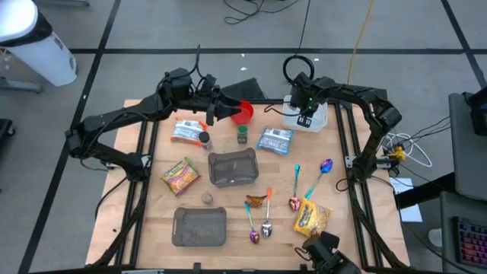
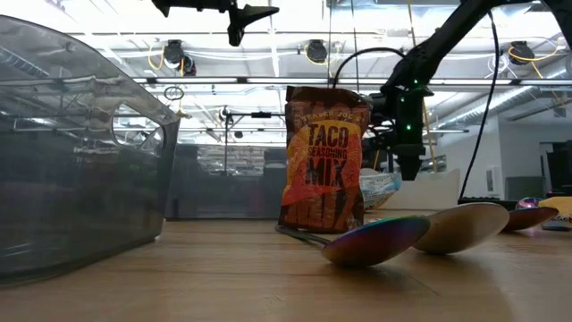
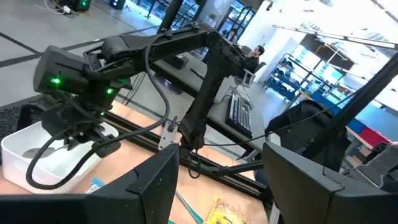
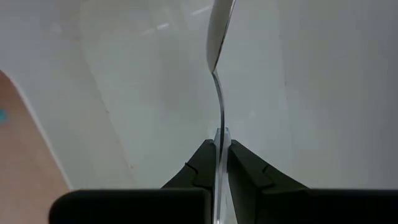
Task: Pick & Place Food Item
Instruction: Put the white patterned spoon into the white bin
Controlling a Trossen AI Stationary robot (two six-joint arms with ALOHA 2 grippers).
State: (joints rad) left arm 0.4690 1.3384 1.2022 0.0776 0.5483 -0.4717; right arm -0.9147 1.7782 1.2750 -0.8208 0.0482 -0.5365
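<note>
While the right gripper (image 4: 219, 163) pinches a thin silver spoon (image 4: 217, 74) by its handle, the spoon's bowl hangs inside the white bin (image 1: 319, 118). Beside that bin lies a blue-white food packet (image 1: 275, 140). Farther from the bin, the left gripper (image 1: 225, 110) hovers with jaws apart and empty, next to a red bowl (image 1: 243, 113).

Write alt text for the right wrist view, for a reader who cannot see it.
The right gripper has its two dark fingers shut on the thin handle of a silver spoon, seen edge-on. The spoon's bowl points away from the camera over the inside of a white bin. A sliver of the wooden table shows at one edge.
</note>
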